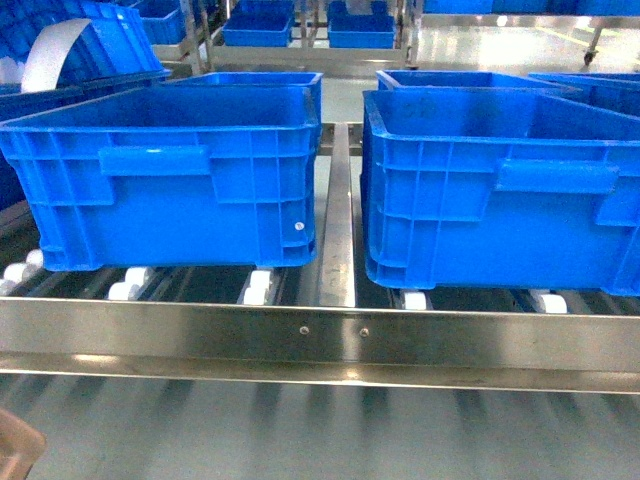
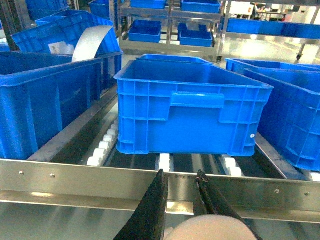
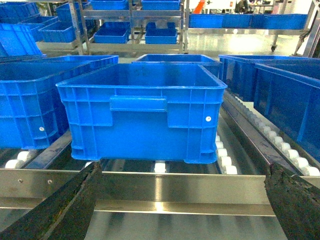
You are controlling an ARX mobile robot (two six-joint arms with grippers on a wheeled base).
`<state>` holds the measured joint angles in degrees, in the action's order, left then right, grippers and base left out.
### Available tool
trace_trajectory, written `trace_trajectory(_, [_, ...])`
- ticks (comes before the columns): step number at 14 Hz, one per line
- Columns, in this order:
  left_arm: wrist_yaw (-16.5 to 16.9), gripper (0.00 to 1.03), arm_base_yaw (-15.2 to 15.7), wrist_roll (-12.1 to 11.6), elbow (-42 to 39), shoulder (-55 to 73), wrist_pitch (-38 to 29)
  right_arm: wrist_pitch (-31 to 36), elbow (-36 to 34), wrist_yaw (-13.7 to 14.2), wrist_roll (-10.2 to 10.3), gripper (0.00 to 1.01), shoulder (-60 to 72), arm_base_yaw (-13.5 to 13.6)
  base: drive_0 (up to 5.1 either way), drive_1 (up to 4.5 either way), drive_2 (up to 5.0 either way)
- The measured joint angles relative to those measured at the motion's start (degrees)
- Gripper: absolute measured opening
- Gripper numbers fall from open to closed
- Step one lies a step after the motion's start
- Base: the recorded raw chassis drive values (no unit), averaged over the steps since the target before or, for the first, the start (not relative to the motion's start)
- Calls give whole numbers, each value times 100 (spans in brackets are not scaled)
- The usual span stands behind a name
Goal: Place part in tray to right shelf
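Right shelf fills everything ahead of me: one stainless rack. Its flat front rail runs left to right as the long axis, and its roller lanes run from near to far. The rail lies just beyond the fingertips of both my grippers, level with or a little below them in each wrist view.

Two large blue crates stand at the front of the shelf, a left crate and a right crate. A steel divider runs between them, and more blue crates stand behind.

My right gripper has its jaws spread wide with nothing between them. The right crate sits squarely beyond the gap.

My left gripper has its jaws drawn close, leaving a narrow gap at the tips. Lower down they press on either side of a pale beige rounded part, near me at the bottom edge of that view.

White rollers show under the crates. Two small screws sit mid-rail.
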<state>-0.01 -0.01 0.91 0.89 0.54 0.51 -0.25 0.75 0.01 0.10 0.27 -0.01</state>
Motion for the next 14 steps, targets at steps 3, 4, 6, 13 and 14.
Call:
trace_trajectory(3, [0,12,0,2,0,0,0,0,0,0,2,98,0,0,0,0,0])
trace_trajectory(4, [0,12,0,2,0,0,0,0,0,0,2,98,0,0,0,0,0])
trace_trajectory(6, [0,12,0,2,0,0,0,0,0,0,2,98,0,0,0,0,0])
trace_trajectory(13, [0,12,0,2,0,0,0,0,0,0,2,98,0,0,0,0,0])
trace_trajectory(14, [0,12,0,2,0,0,0,0,0,0,2,98,0,0,0,0,0])
